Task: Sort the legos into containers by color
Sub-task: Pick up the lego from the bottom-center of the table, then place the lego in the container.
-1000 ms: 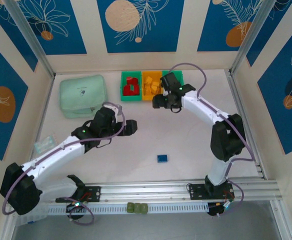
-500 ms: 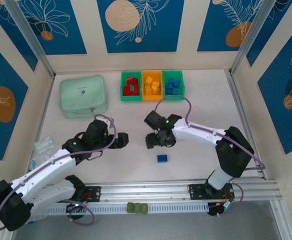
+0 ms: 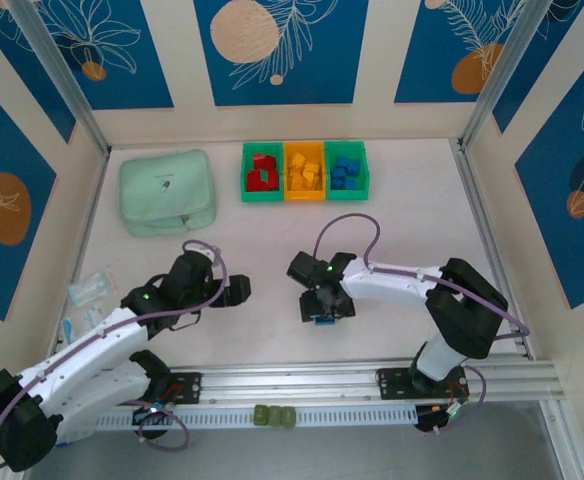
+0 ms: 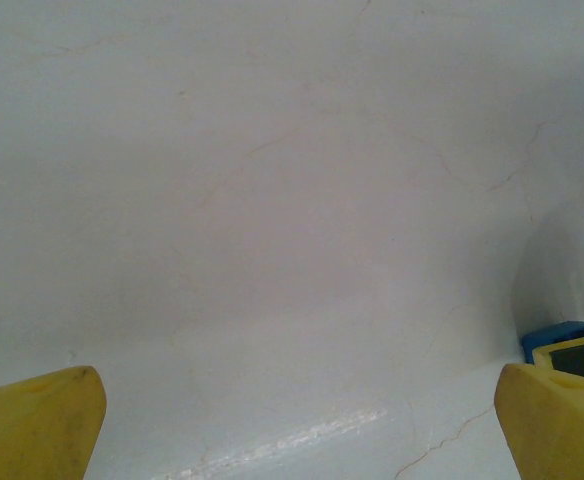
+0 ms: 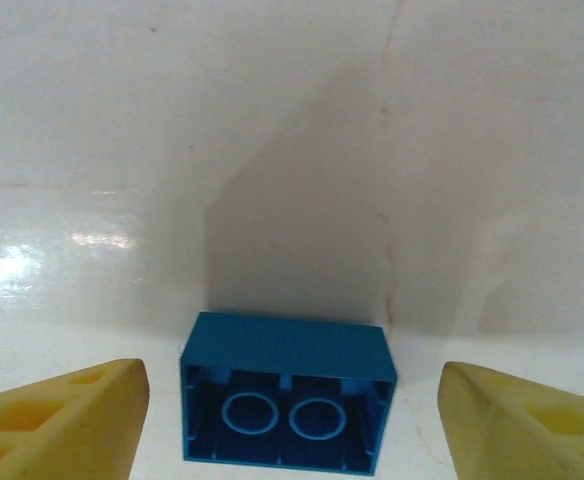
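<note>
Between wide right fingers (image 5: 62, 420), blue brick (image 5: 287, 400), hollow underside showing, left fingers (image 4: 32, 420) wide

This is a robotics lab test cell: two white arms with trailing cables, the left arm (image 3: 102, 340) and the right arm (image 3: 402, 280), are bolted to an aluminium rail (image 3: 302, 380) at the near edge of a bare, pale surface (image 3: 272, 240). Aluminium posts (image 3: 62, 80) frame the cell, and printed backdrop panels (image 3: 282, 50) of blue and cream leaves wall it in on three sides. At the back stands a row of small containers (image 3: 304, 198) holding legos (image 3: 263, 172) grouped by colour.
</note>
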Robot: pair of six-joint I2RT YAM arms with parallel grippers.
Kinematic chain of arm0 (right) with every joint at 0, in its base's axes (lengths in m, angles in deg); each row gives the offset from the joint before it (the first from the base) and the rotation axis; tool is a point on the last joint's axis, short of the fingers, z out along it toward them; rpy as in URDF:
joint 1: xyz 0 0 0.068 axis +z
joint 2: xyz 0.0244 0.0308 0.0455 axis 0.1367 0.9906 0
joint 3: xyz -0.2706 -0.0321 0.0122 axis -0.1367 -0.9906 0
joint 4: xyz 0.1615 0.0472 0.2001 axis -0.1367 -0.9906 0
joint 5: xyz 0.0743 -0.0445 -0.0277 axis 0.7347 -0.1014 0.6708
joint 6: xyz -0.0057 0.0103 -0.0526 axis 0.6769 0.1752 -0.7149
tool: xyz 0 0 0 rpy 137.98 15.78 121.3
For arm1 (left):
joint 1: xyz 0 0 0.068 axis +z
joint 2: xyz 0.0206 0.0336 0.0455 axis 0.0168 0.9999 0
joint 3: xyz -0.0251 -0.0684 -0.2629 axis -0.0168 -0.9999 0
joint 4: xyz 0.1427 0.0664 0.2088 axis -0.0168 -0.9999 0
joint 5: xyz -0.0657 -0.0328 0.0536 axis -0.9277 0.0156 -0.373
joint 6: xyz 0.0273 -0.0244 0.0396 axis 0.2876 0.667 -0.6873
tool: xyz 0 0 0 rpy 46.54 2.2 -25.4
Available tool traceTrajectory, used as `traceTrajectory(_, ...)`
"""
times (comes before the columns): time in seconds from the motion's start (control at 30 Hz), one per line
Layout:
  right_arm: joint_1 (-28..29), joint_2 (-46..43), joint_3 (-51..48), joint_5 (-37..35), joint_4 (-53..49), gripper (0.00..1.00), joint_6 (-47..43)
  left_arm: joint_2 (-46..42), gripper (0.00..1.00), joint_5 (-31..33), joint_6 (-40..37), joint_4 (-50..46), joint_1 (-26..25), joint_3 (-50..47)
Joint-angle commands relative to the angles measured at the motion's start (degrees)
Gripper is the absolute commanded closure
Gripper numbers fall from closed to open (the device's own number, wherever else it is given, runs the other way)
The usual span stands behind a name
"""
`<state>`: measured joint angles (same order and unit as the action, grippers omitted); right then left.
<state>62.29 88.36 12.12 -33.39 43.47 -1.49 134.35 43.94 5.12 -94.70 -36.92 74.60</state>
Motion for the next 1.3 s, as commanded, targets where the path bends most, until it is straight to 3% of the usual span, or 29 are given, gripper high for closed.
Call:
traceTrajectory(0.0, 0.7, 1.1, -0.4, 0.8, 0.9, 0.27, 2.3, -0.8, 0.01, 0.5, 0.9, 0.4, 0.6, -0.4)
traceTrajectory(0.47, 0.3, 2.4, -0.7, 0.2, 0.9, 0.50, 2.0, -0.1, 0.01, 0.5, 0.7, 1.6, 0.6, -0.1)
traceTrajectory(0.7, -1.9, -2.5, 1.1, -0.3, 0.1, 0.54, -0.3, 1.4, 0.01, 0.2, -0.2, 2.1, 0.6, 1.7)
traceTrajectory(1.07, -17.2, -5.0, 12.1, -3.3, 2.8, 0.53, -14.6, 9.4, 0.01, -1.0, -3.1, 6.1, 0.6, 9.5)
traceTrajectory(1.27, -27.5, 0.7, 21.3, -1.6, 7.5, 0.53, -20.3, 16.1, 0.01, -2.1, -5.3, 9.2, 0.8, 15.5)
